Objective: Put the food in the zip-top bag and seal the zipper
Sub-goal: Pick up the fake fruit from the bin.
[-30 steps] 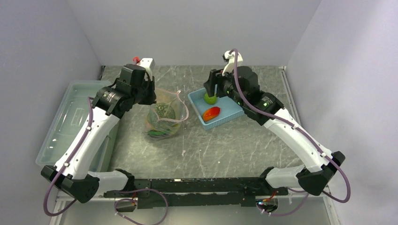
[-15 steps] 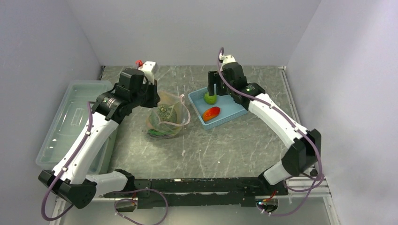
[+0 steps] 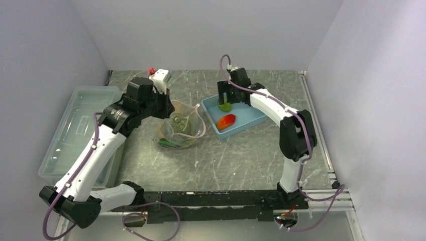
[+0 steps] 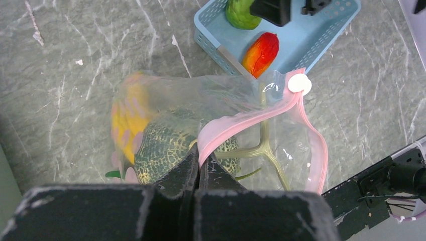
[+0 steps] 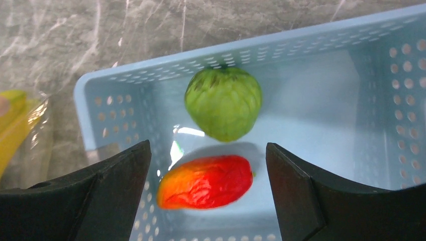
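The grey, marble-patterned tabletop [image 3: 241, 155] is carrying three larger things, and pale scratches are running all across it. A clear plastic bag [image 3: 176, 134] is resting its bulging bottom a little left of the middle. A blue basket [image 3: 249, 116] is sitting just to the right of the bag, turned at an angle to the edges; whether the two are touching is unclear. A see-through bin [image 3: 75, 130] is lying along the left side, well apart from the basket. A small white scrap [image 3: 196, 163] is lying on the bare surface nearer the front.
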Tool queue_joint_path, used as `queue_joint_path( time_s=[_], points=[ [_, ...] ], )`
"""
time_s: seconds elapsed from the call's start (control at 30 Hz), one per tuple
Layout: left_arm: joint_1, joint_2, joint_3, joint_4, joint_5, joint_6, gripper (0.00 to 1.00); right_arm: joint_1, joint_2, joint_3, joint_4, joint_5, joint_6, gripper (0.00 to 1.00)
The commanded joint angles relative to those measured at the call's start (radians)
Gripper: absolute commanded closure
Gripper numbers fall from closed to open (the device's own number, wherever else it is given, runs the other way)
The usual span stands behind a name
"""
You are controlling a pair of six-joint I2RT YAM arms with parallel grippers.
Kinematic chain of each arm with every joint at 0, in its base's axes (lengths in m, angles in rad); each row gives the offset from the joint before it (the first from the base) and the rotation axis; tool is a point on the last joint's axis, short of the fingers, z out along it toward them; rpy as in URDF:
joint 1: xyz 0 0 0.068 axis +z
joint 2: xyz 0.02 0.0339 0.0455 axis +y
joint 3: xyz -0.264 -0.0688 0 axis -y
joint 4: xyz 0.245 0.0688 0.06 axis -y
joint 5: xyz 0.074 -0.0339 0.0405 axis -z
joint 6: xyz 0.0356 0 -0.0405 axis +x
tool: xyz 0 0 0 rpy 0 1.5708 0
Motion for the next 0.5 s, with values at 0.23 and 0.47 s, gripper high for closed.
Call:
queue_joint_path(
  time_s=[0.23, 0.47],
  points=[
    [0.001, -0.027, -0.042, 0.082, 0.055, 0.03, 1.0, -0.021, 0.18, 0.186, 0.006, 0.02, -0.024, 0.11],
    [0.0, -0.024, -0.054, 0.083, 0.038, 0.042, 1.0, -0.022, 0.226, 0.186, 0.006, 0.013, -0.024, 0.12]
  ],
)
